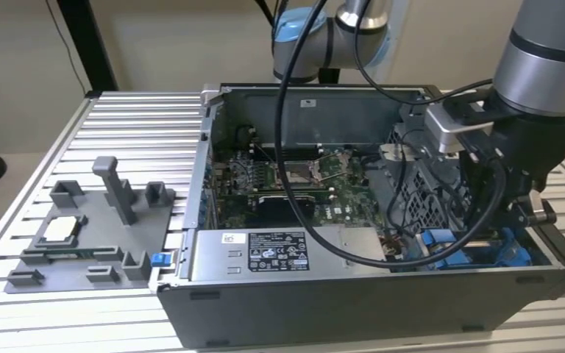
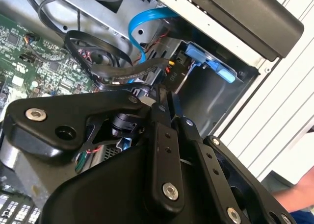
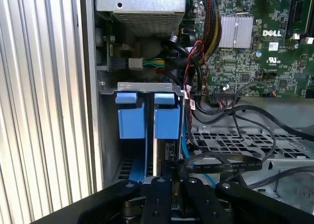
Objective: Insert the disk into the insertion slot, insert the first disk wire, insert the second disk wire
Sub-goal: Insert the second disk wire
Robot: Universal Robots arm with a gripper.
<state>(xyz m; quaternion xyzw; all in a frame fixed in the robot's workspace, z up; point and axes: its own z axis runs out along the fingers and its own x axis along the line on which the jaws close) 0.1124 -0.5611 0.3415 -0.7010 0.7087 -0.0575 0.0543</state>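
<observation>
1. The end effector (image 3: pixel 171 177) is reaching into the open computer case (image 1: pixel 361 309), its fingers closing narrowly on a black wire connector (image 2: pixel 164 94).
2. Directly beneath it, the disk (image 3: pixel 164 158) is sitting edge-up inside the insertion slot (image 3: pixel 147 89), between blue latch pieces (image 3: pixel 131 121).

Green motherboard (image 3: pixel 255 52); bright blue latch pieces (image 3: pixel 147 118) (grey bay); black end effector (image 3: pixel 171 177); ribbed silver table (image 1: pixel 135 132).

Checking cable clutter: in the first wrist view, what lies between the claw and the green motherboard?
In the first wrist view, black cables loop across a perforated grey cage between the claw and the motherboard; a red-and-black wire bundle runs nearer the board.
</observation>
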